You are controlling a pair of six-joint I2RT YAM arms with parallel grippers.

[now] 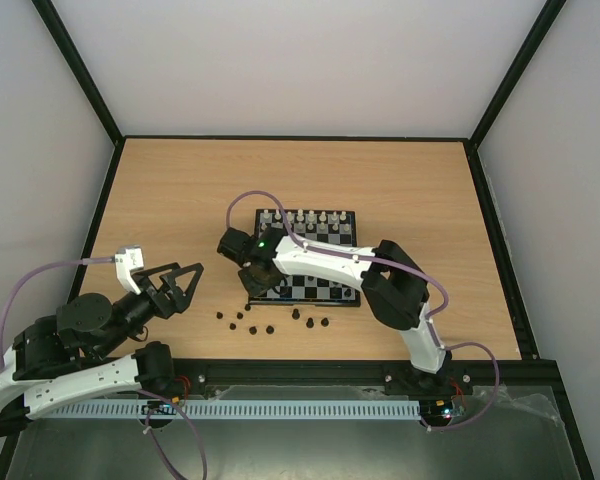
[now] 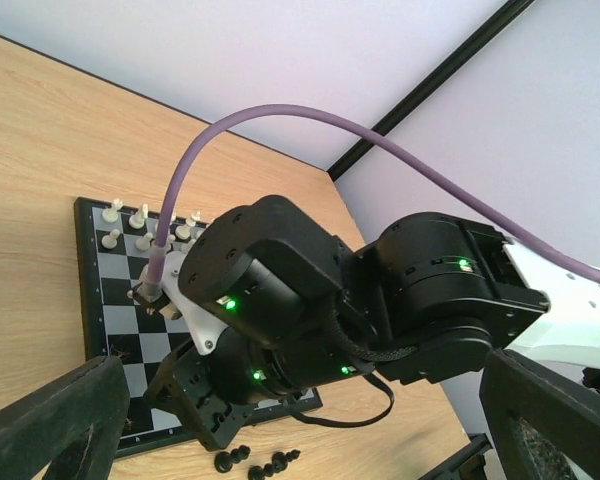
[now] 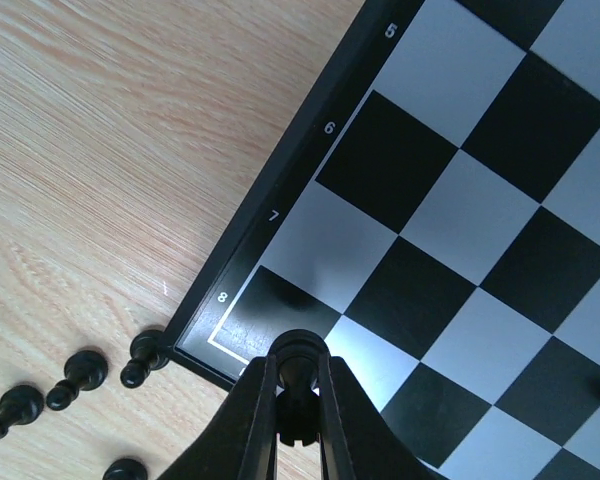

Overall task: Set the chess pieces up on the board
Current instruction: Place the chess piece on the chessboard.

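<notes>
Right tool (image 3: 298, 385) pinches a black piece (image 3: 298, 348) at a corner square of the board (image 3: 500, 270).
The board lies on the bench (image 1: 180, 190); more black chess pieces (image 3: 77, 372) lie loose just off that corner; left tool (image 1: 192, 284) hangs spread.

**Surface** (image 3: 100, 130): light brown wood-grain finish, matt, with fine streaks.

**Board** (image 3: 450, 210): smooth, flat squares in black and pale grey with a faint satin sheen. The black border carries white printed numerals.

**Loose chess pieces** (image 3: 77, 378), at 8 o'clock in the right wrist view: black, smooth, plastic-looking and slightly glossy.

**Right pincer** (image 3: 298, 375): fingers (image 3: 250, 425) are matt black plastic. The chess piece (image 3: 298, 350) between them is black with a smooth dome.

**Left pincer** (image 1: 193, 288): fingers (image 2: 55, 425) are black and matt with a grainy texture.

**Arm shells** (image 2: 280, 270): black satin plastic.

**Link covers** (image 1: 320, 262): white and glossy.

**Cable** (image 2: 280, 115): purple, with a smooth rubbery sheath.
</notes>
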